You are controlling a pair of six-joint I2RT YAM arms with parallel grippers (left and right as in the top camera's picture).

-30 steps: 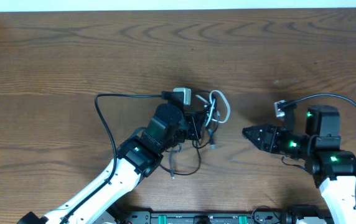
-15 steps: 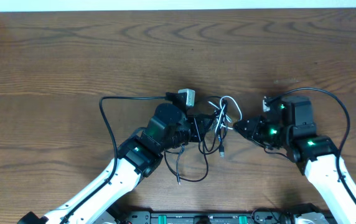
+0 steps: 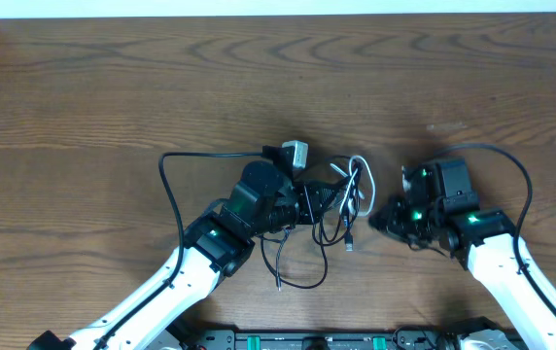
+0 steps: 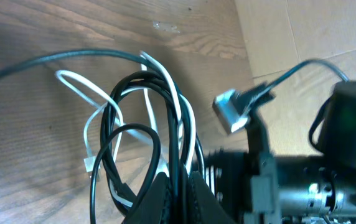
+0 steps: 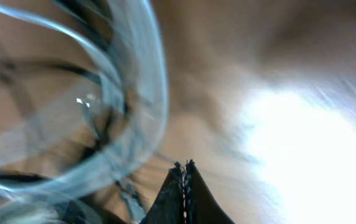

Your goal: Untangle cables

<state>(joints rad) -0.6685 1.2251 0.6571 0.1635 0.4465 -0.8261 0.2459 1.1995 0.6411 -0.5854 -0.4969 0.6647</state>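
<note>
The cables [image 3: 344, 199] hang tangled above the middle of the table [image 3: 84, 87], the left gripper [image 4: 177, 194] clamped on the black strands. The right gripper [image 5: 183, 167] is pinched shut, seemingly empty through the blur, beside the white loop [image 5: 154, 93].

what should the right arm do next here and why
Probably reopen the right tool and ease it toward the white cable. Its fingers are shut with nothing visible between them, just short of that loop. The left tool pinches the cables at the bundle, so it could anchor a pull once the right one has a strand.
</note>
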